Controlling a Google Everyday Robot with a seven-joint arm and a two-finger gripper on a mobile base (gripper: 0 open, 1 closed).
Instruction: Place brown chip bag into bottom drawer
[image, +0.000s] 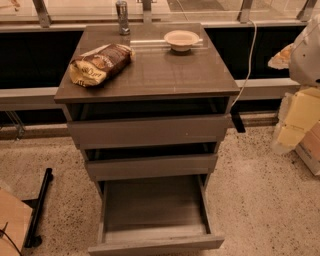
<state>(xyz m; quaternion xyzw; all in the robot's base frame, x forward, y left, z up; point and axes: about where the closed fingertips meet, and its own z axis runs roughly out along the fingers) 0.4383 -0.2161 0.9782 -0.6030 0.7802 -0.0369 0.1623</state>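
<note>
One grey-brown cabinet (150, 75) has three drawers: one bottom drawer (155, 243) pulled far out, and two above it, the top drawer (150, 131) and the middle drawer (150, 166), each out a little. On the cabinet's top are one brown chip bag (100, 64), one small bowl (181, 39) and one metal cylinder (122, 17), and one white cable (248, 65) hangs past its right side. One pale robot arm part (306, 52) shows at the right edge, while the gripper is partly in view.

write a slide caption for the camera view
Brown chip bag on the cabinet top, bottom drawer pulled open below, pincer partly in view
</note>
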